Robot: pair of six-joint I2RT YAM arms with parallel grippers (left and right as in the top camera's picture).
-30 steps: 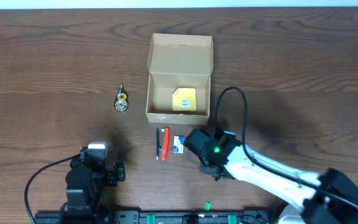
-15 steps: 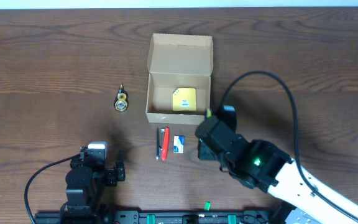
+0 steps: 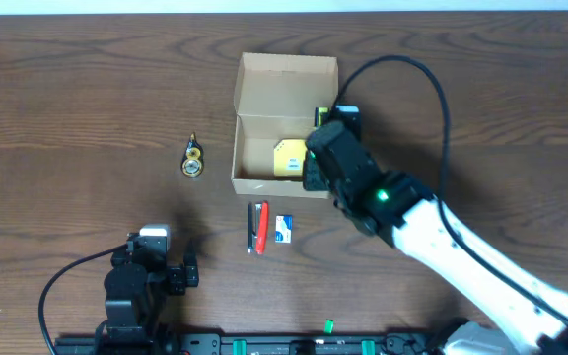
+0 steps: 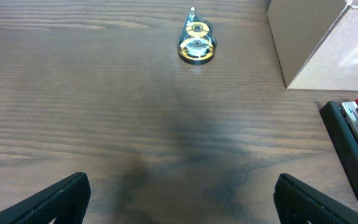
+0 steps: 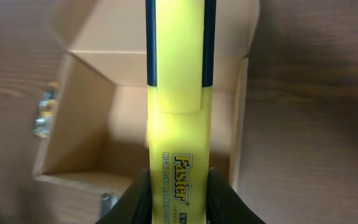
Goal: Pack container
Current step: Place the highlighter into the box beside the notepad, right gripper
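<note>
The open tan cardboard box [image 3: 284, 108] stands at the table's middle back, lid flap folded away, with a yellow item [image 3: 290, 158] inside. My right gripper [image 3: 321, 123] is shut on a yellow highlighter marker [image 5: 178, 99] and holds it over the box's right side; the box [image 5: 98, 124] shows below it in the right wrist view. My left gripper [image 4: 179, 199] is open and empty near the front left, low over bare wood, with the box's corner [image 4: 316, 43] at its upper right.
A gold tape dispenser [image 3: 193, 158] lies left of the box and shows in the left wrist view [image 4: 196, 40]. A red and black stapler [image 3: 257, 227] and a small blue and white packet [image 3: 284, 229] lie in front of the box. The stapler [image 4: 353, 146] shows at the left wrist view's right edge.
My right arm has moved from the table's front, right of the packet, up and back to the box's right side, carrying the yellow highlighter. The left arm has not moved.
</note>
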